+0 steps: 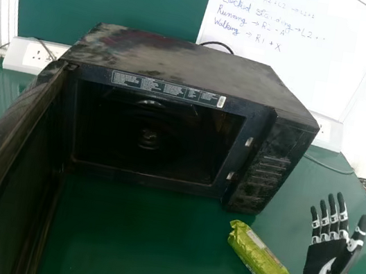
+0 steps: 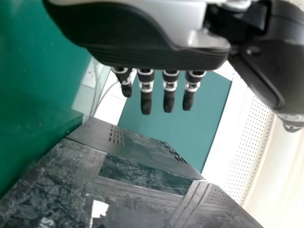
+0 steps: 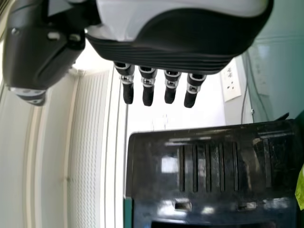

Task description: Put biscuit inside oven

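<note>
In the head view the black oven point(image 1: 189, 60) stands on the green table, its door point(image 1: 19, 173) swung wide at the left and its dark cavity showing. A green biscuit packet point(image 1: 258, 257) lies on the table in front of the oven's right corner. My right hand point(image 1: 323, 262) is just right of the packet, apart from it, fingers straight; the right wrist view shows that hand point(image 3: 159, 54) too. My left hand point(image 2: 156, 54) has its fingers extended in the left wrist view, with the oven door point(image 2: 142, 199) beyond it.
Wall sockets point(image 1: 36, 55) and a whiteboard point(image 1: 281, 55) with writing stand behind the oven. A cable point(image 1: 326, 163) runs over the table at the oven's right. The open door stands along the left side of the work area.
</note>
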{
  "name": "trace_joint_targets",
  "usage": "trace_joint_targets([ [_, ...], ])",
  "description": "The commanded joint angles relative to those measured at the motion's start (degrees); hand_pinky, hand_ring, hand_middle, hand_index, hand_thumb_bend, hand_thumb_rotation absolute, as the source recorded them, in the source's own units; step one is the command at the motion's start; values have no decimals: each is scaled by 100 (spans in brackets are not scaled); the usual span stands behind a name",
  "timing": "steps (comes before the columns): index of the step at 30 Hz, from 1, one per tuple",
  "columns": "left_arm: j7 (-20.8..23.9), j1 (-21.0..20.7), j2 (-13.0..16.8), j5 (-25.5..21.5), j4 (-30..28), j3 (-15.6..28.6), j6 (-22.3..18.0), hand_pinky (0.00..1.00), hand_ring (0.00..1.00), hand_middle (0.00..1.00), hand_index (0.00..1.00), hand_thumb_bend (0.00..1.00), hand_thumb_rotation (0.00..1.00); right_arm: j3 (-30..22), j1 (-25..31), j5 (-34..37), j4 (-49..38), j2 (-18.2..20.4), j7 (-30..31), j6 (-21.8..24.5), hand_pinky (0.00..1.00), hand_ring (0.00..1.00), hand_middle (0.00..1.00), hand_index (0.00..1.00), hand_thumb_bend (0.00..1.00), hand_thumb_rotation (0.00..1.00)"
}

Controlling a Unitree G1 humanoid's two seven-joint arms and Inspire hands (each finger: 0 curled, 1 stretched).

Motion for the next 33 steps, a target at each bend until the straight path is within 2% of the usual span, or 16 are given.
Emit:
trace_joint_targets([
  [1,55,68,-3,-13,110,53,31,86,92,97,98,100,60,-65,-85,74,3,114,-50,77,100,100,100,99,86,92],
  [8,53,65,55,-72,49,67,53,88,93,97,98,100,60,-160,-173,99,206,185,23,136,100,100,100,98,86,89],
  [18,41,109,28,-66,26,44,22,89,94,98,99,100,60,-205,-99,-88,193,12,125,163,100,100,100,100,87,89],
  [20,37,129,14,-78,0,38,32,89,94,98,98,100,60,-121,-35,-386,204,-168,224,47,100,100,100,100,86,87],
  [24,-23,126,5,-88,22,36,0,88,94,98,99,100,60,-6,88,-1156,-17,-677,201,77,99,99,99,96,93,69],
  [28,-33,117,-4,-98,40,37,11,87,94,98,98,100,59,23,33,-1460,-215,-1163,253,423,100,100,98,95,94,68],
  [30,-76,100,9,-105,94,44,-1,88,94,98,99,100,59,63,-54,-1529,-232,-1337,296,552,100,100,99,96,90,66],
  [33,-95,88,12,-125,100,48,21,88,94,98,98,100,58,138,-184,-1705,-153,-1489,340,470,100,100,99,95,87,64],
])
